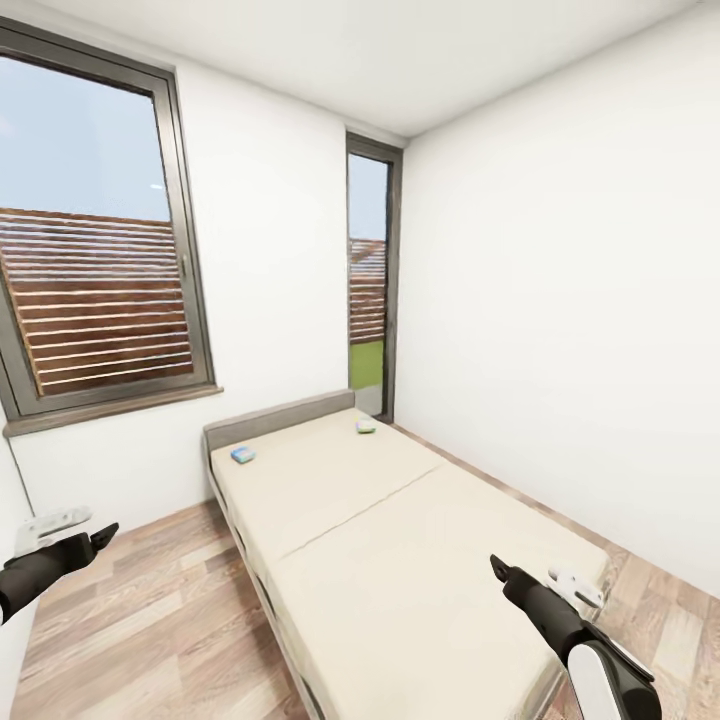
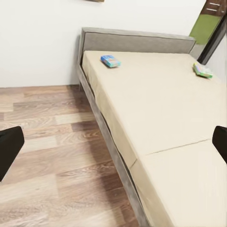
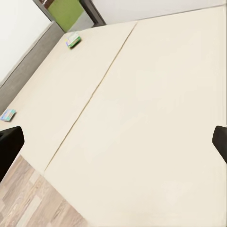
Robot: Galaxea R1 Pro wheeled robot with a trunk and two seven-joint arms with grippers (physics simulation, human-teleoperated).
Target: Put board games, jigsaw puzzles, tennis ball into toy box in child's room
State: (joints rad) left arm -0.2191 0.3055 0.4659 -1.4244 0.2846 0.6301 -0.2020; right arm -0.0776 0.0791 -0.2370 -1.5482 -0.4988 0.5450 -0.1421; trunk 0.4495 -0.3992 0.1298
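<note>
White walls (image 1: 560,300), wood-plank floor (image 1: 150,620), a wide window (image 1: 90,250) and a narrow one (image 1: 368,290) showing daylight

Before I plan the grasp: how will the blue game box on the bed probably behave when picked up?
The blue game box looks flat and small, so probably stiff and light. Lying flat on the soft bed, it should not roll. Its low edges may be hard to pinch.

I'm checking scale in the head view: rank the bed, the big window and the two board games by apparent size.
1. bed
2. big window
3. blue board game and green-white board game: alike, both tiny and far off, so unranked.
</note>
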